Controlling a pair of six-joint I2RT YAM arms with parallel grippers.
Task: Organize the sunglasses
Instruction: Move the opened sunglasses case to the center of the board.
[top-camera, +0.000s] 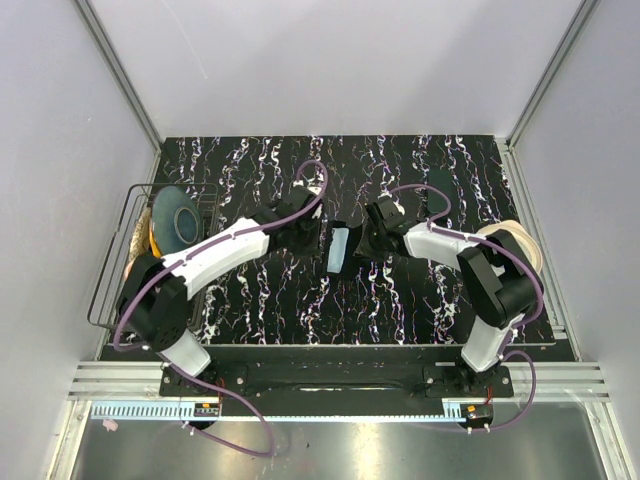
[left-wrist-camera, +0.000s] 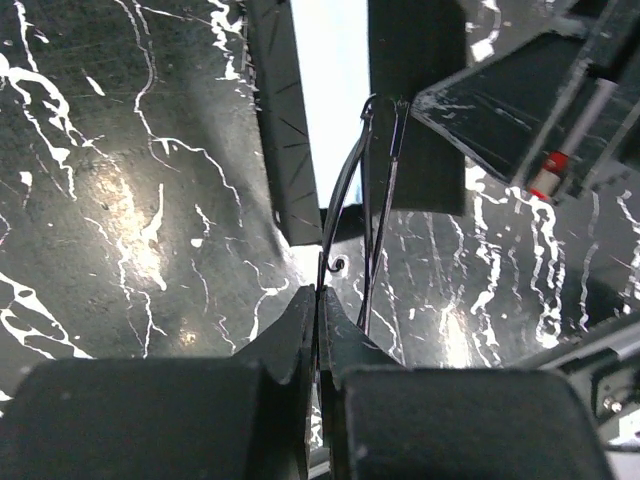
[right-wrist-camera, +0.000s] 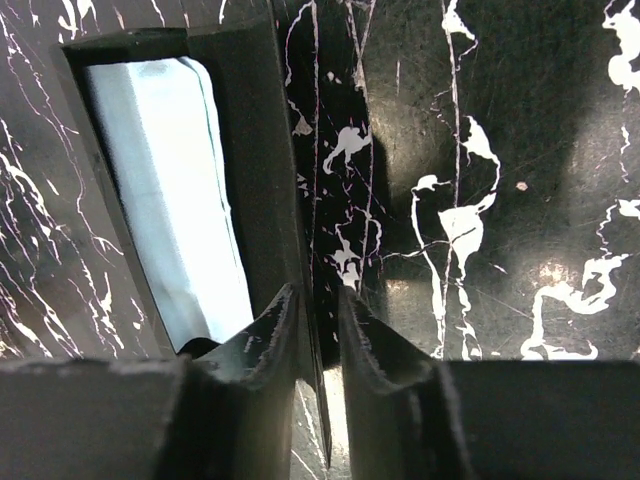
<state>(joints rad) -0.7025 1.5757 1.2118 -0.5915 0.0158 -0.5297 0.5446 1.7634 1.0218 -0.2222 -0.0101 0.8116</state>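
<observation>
Top external view: at the tabletop centre, the open case lies long axis far-to-near between both arms. Wire-framed sunglasses, pointing into the case, are pinched by the closed left gripper. The right gripper is narrowly parted astride the case wall; whether it grips cannot be told.

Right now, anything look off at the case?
One oddity: the sunglasses temples, pinched by the left gripper, lie against the open case wall, not inside it. Lenses aren't visible. Nothing looks spilled or broken.
</observation>
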